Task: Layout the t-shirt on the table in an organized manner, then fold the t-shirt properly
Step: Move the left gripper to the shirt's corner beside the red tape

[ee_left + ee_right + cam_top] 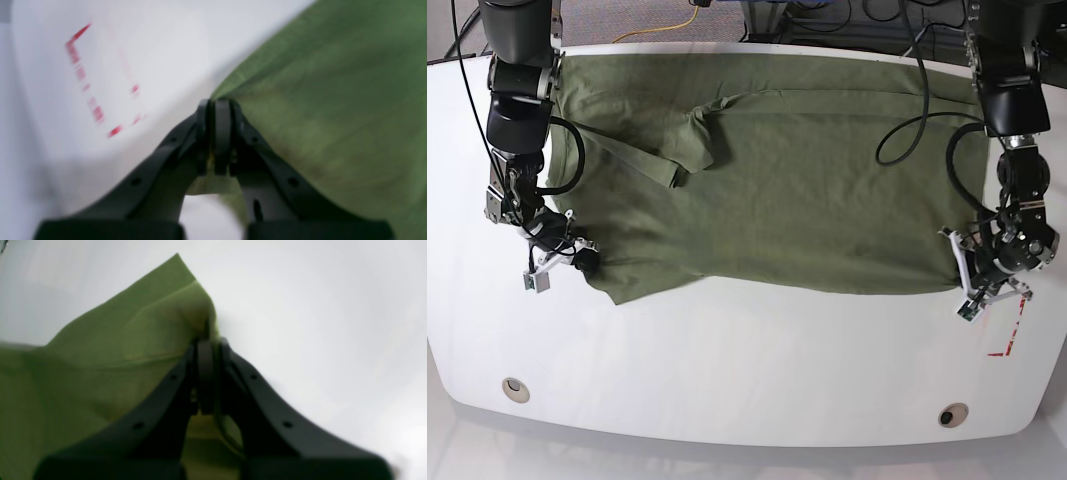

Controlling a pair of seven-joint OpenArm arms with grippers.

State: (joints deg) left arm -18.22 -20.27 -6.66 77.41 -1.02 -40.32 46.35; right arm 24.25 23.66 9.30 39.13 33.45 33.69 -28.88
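The olive-green t-shirt (777, 180) is spread across the far half of the white table (757, 370), with one sleeve folded over near its upper left. My left gripper (217, 101), at the right of the base view (972, 268), is shut on the t-shirt's near right corner (333, 100). My right gripper (208, 340), at the left of the base view (582, 262), is shut on the t-shirt's near left corner (116, 350). Both wrist views are blurred. In them the cloth rises up to the shut jaws.
A red dashed mark (1009, 340) lies on the table by the left gripper, also seen in the left wrist view (83, 76). Two round grommet holes (515, 387) (953, 413) sit near the front edge. Cables hang from both arms over the shirt's sides.
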